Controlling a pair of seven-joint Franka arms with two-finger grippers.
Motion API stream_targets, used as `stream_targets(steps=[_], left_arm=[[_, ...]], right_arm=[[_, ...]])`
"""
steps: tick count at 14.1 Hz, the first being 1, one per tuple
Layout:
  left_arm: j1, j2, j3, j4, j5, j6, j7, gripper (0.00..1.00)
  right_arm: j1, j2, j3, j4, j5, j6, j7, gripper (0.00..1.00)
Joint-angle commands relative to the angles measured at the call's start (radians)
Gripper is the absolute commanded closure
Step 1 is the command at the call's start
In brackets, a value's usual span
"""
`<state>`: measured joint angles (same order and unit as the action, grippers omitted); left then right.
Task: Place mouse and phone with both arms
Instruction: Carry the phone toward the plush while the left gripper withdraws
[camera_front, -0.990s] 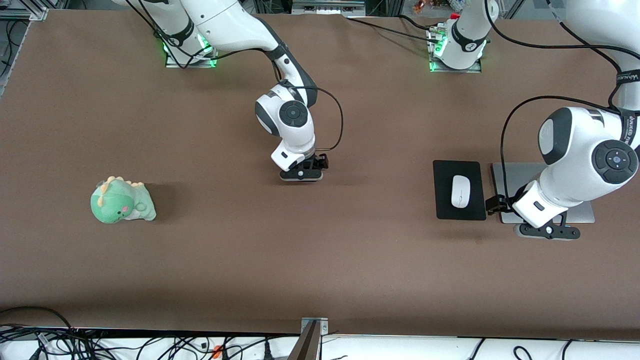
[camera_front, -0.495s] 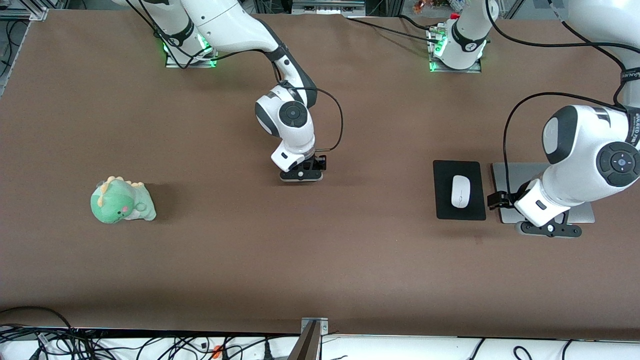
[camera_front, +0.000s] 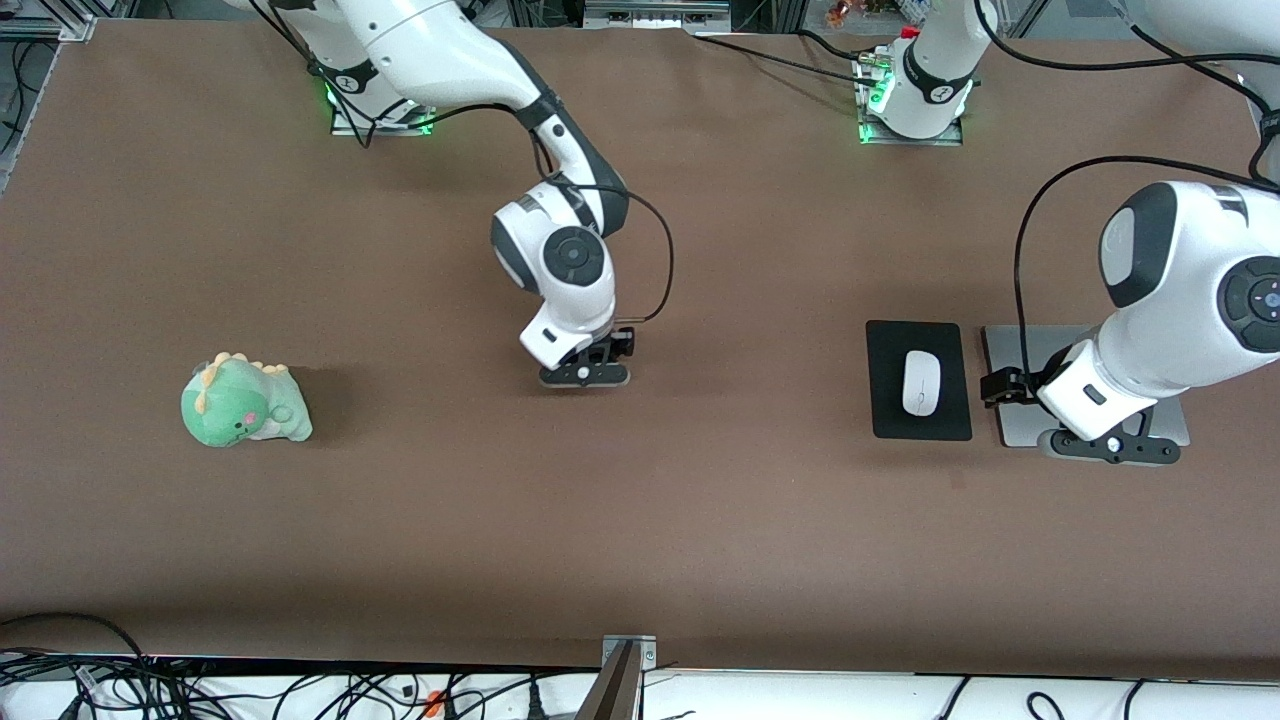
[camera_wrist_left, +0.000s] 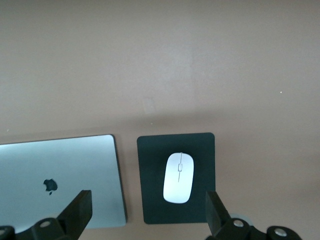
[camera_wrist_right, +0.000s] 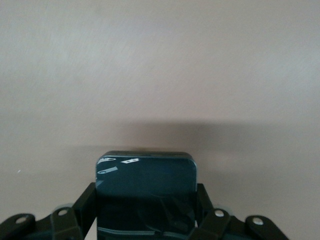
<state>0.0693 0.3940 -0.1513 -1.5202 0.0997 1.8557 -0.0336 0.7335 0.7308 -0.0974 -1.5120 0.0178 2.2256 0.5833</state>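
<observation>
Both right gripper (camera_wrist_right: 145, 220) fingers (camera_wrist_right: 82, 207) clamp the phone (camera_wrist_right: 145, 192); left gripper (camera_wrist_left: 147, 215) fingers (camera_wrist_left: 77, 212) spread wide, holding nothing.

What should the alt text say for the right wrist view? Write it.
The right claw is shut on the black phone, its fingers pressed against the phone's two long edges. Above them stretches bare brown table, with a soft shadow just past the phone's end.

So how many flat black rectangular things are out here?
2. The mouse pad lies under the mouse, beside the laptop. The phone is clamped in the right claw, mid-table.
</observation>
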Motion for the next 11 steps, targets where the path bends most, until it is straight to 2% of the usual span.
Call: stream_targets(steps=[1,4,6,7,9,11], left_arm=[[-0.008,-0.007,-0.001,0.07,0.002,-0.078,0.015,0.0],[-0.008,-0.007,-0.001,0.092,0.003,-0.115,0.018,0.0],[-0.008,-0.01,-0.002,0.101,0.003,-0.147,0.037,0.0],[-0.008,-0.01,-0.004,0.138,0.017,-0.198,0.047,0.0],[-0.009,-0.01,-0.007,0.21,0.041,-0.275,0.052,0.0],[-0.011,-0.015,-0.011,0.239,0.043,-0.331,0.052,0.0]], right_arm=[[-0.058,-0.056,0.005,-0.023,0.005,-0.069,-0.086,0.89],[-0.075,-0.114,-0.062,-0.094,0.005,-0.06,-0.172,0.89],[-0.091,-0.169,-0.113,-0.181,0.007,-0.023,-0.252,0.9],[-0.112,-0.206,-0.126,-0.239,0.007,0.011,-0.282,0.91],[-0.167,-0.276,-0.134,-0.385,0.007,0.124,-0.322,0.91],[-0.221,-0.332,-0.134,-0.538,0.007,0.289,-0.358,0.91]])
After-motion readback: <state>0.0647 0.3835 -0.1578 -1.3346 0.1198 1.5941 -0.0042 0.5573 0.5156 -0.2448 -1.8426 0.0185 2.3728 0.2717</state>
